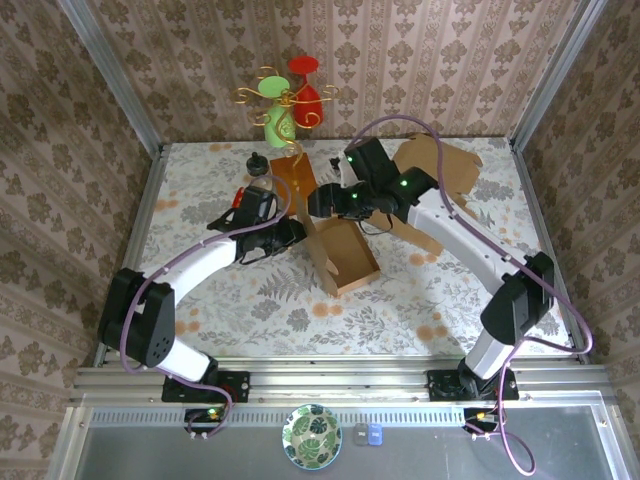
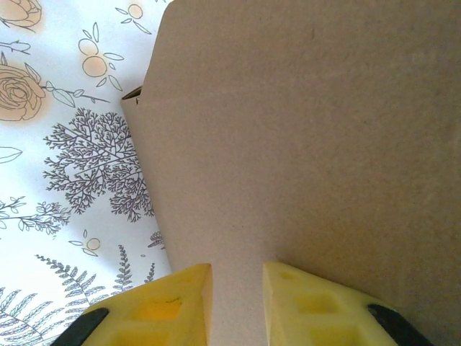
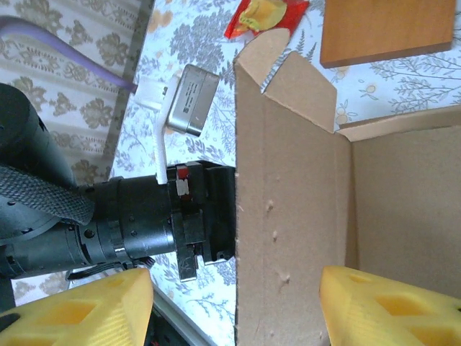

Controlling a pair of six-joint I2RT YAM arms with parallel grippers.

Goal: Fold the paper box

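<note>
Looking down from overhead, I see the paper box [image 1: 350,258] sitting open-topped in the middle of the flower-patterned table [image 1: 400,310]. The left gripper [image 1: 298,233] comes in from the left of the frame and meets the box's left wall. The right gripper [image 1: 322,205] reaches in from the right, over the box's far end. Behind them lie an orange-brown board [image 1: 293,178] and, at upper right, a flat piece of cardboard [image 1: 445,165]. A gold wire stand [image 1: 285,95] carrying a green and a red shape is at top centre. A patterned bowl [image 1: 311,437] rests on the grey shelf at the bottom edge.

From the left wrist, the left gripper's fingers [image 2: 176,306] poke up yellow from the bottom edge. Only a narrow gap separates them, and nothing is pinched in it. The plain brown box wall spreads across the centre and right of the frame, and the floral cloth shows on the left. Whether the tips touch the cardboard I can't tell.

From the right wrist, the right gripper's fingers [image 3: 94,306] sit in the two bottom corners, spread wide and closed on nothing. The box's upright wall rises between them. The left arm's black wrist butts up to that wall from the left of the frame, with a small silver camera [image 3: 189,101] mounted on it. A red-and-yellow packet [image 3: 266,14] lies at the top edge, and the board's corner is at top right.
</note>
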